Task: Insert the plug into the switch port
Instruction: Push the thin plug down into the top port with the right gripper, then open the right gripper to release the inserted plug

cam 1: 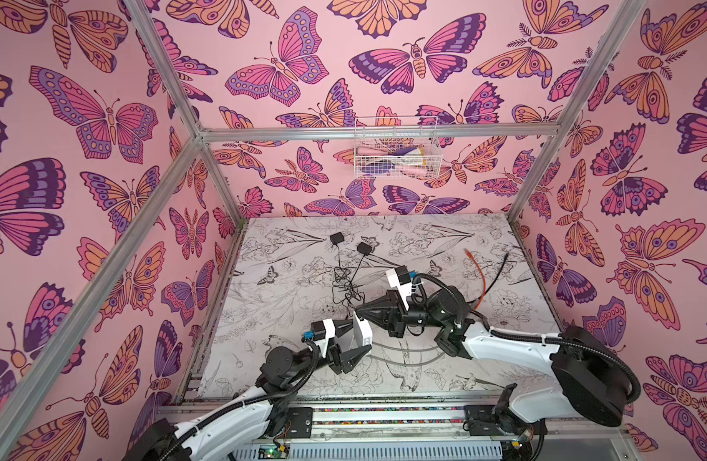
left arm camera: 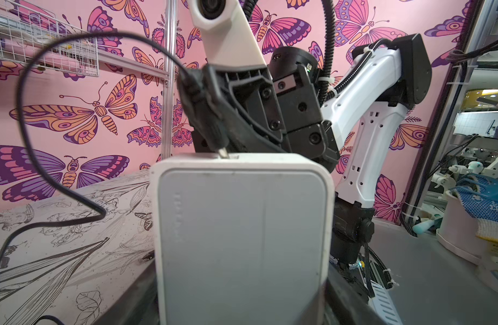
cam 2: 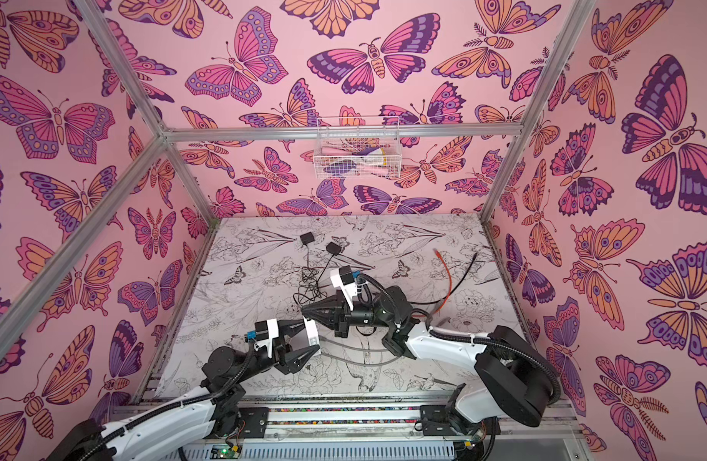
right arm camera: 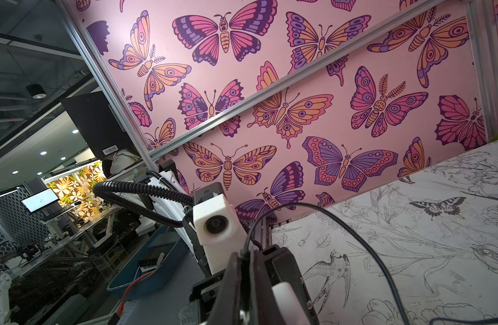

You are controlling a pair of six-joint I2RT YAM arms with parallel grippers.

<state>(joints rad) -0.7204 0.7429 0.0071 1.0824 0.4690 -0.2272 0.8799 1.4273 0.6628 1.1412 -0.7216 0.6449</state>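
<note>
The small black moulded plug (left arm camera: pixel 207 118) hangs tip-first over the white rounded plastic network switch (left arm camera: pixel 242 230). Its bare metal tip (left arm camera: pixel 223 152) is at the mouth of the little port slot (left arm camera: pixel 234 155) in the switch's upturned narrow edge. From here the tip looks to be touching the slot's rim rather than seated; how far in it goes I cannot tell.

The plug's long axis leans. Its cable end tips away to one side of the slot, so the body is not square to the edge it must enter. I'd judge the lean has to come out first and the push then run straight along the plug, or the tip will skate on the rim.

The right gripper (cam 1: pixel 360 310) has its fingers pinched together on the plug's body, reaching in from the right. It carries the plug, so the move is its to make. The left gripper (cam 1: pixel 360 339) has its fingers spread wide and clamped on the switch's two side edges, holding it on edge near the front middle of the flower-printed tabletop (cam 1: pixel 463 247).

The thin black cable (left arm camera: pixel 25 118) arcs off the plug and drops slack to the table, running back towards two black power adapters (cam 1: pixel 336 238).
</note>
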